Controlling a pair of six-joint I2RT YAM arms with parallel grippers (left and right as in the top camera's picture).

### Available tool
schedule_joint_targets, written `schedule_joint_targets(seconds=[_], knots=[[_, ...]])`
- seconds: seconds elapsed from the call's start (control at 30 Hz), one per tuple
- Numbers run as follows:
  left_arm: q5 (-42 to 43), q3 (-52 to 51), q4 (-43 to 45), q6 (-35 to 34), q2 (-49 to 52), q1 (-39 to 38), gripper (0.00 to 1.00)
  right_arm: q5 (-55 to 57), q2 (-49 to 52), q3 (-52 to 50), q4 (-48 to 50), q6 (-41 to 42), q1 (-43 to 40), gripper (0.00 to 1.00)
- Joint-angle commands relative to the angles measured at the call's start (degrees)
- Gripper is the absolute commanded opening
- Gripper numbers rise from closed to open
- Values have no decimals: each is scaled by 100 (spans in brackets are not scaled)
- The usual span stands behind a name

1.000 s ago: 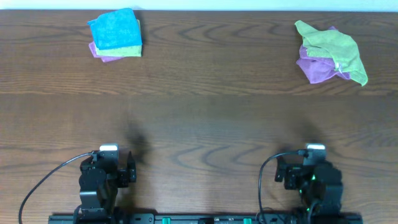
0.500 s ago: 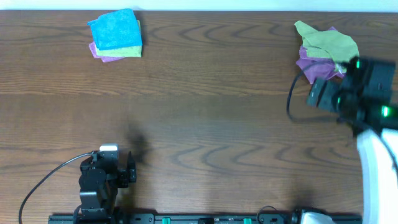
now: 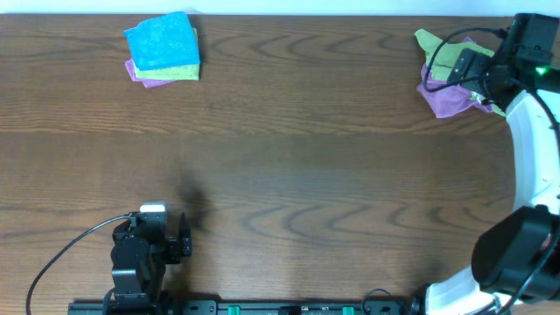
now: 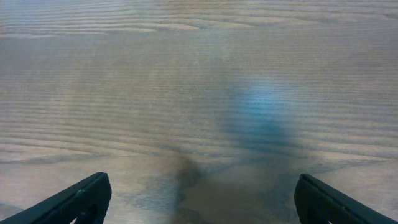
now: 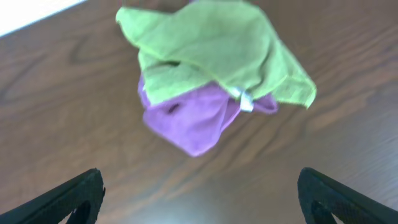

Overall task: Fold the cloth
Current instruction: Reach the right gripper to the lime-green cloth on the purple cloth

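Overhead, we see the right gripper (image 3: 472,70) stretched out to the far right corner of the table (image 3: 289,157), hanging over a crumpled green cloth (image 3: 442,48) that lies on a purple cloth (image 3: 448,101). We judge it is there because this loose heap is the work left to do, while the folded stack (image 3: 162,48) in the far left corner, blue on top, looks finished. The left gripper (image 3: 156,219) sits at the near edge, well apart from both heaps, presumably waiting until a cloth comes within reach. Left wrist view: only bare wood grain lies ahead of the two dark fingertips (image 4: 87,196), which stand wide apart and hold nothing. Right wrist view: the green cloth fills the upper middle, draped over the purple one, with a small white tag showing where they meet. The fingers stand wide apart at the bottom corners, short of the fabric and touching none of it, so the grasp is not yet made. A second ago the right arm rested at the near edge, and half a second ago it was just beside the heap. The left arm, both cloths and the stack lie as they did.
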Motion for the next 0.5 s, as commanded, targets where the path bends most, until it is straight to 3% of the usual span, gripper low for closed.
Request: schedule_joint_targets(seconds=[0.0,0.27,0.47], knots=[[-50,-42,-59,-44,-37,35,96,205,229,127,402,13,-85,99],[-50,-42,-59,-44,-37,35,95,-651,1294,129,1580,20,-428,99],[-50,-42,-59,-44,-37,35,95,-732,1882,129,2096,20,-522,91]])
